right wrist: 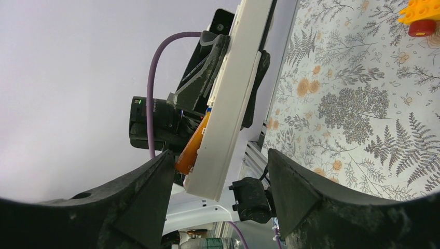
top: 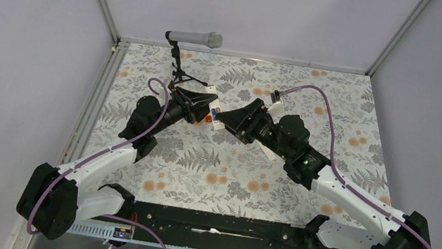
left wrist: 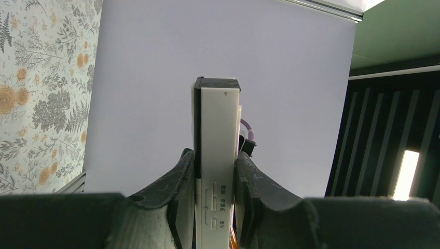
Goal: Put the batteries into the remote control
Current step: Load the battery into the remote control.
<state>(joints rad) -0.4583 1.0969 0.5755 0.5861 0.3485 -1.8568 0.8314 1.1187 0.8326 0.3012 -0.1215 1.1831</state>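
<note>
Reaching arms: both arms stretched from the near edge toward the middle of the table [top: 232, 166], and their wrists met there.
Left claw: the left gripper [left wrist: 215, 168] was clamped on the remote [left wrist: 220, 135], with one finger [left wrist: 176, 179] pressed to each long side.
Remote: a slim white bar, held in the air over the table's middle between the two grippers. In the left wrist view it stood straight up out of the fingers, with its face of small buttons toward the camera and a black part along its left edge and top end.
Batteries: in the right wrist view the orange battery [right wrist: 194, 142] stuck out at a slant from the back of the remote, near its lower end. A blue sliver [right wrist: 209, 110] showed just above it, too small to say what it was.
Right claw: the right gripper [right wrist: 220, 155] had its fingers spread wide. The remote's lower end sat between them, and neither finger seemed to touch it.
Toy car: the toy car [right wrist: 419, 15], yellow-orange with a red wheel, sat on the table well apart from the remote, at the corner of the right wrist view.
Microphone: the grey microphone [top: 195, 38] lay level on a black tripod [top: 181, 73] at the far edge.
</note>
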